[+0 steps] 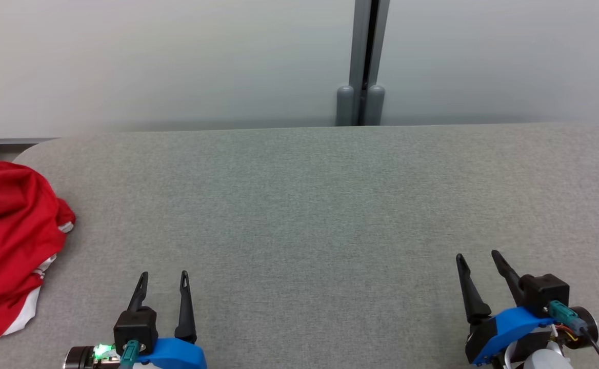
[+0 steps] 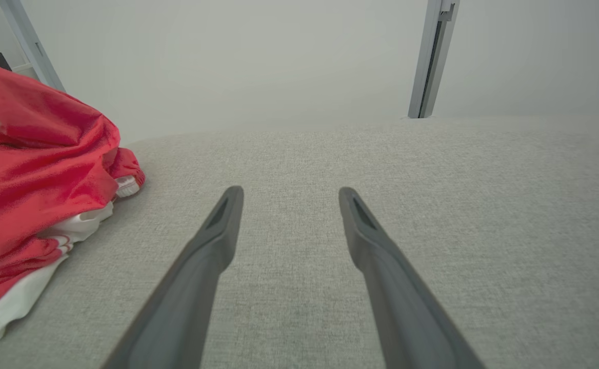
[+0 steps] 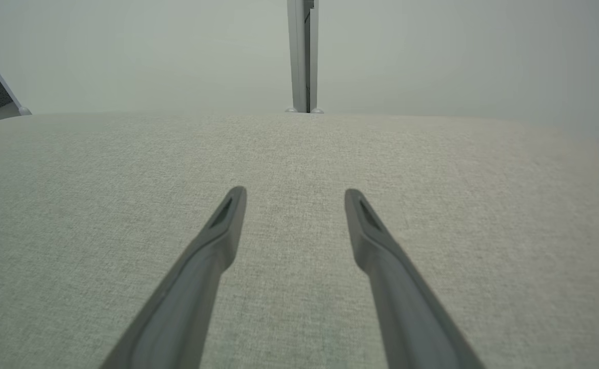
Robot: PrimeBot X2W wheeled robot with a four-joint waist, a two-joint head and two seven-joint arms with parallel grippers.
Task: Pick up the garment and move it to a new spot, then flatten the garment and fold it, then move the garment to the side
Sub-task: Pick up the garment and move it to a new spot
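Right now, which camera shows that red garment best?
The left wrist view: the red garment is close and large, its folds and white trim clear, though cropped at the edge. The head view shows it smaller from above, crumpled at the table's left end, also cropped.

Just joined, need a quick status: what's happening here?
Nothing is being handled yet. The garment, red with white trim, lies crumpled at the left end of the table. The left hand and right hand are both open and empty, near the table's front edge with fingers pointing forward. The left hand is the nearer one to the garment but is apart from it. The pick-up has not begun.
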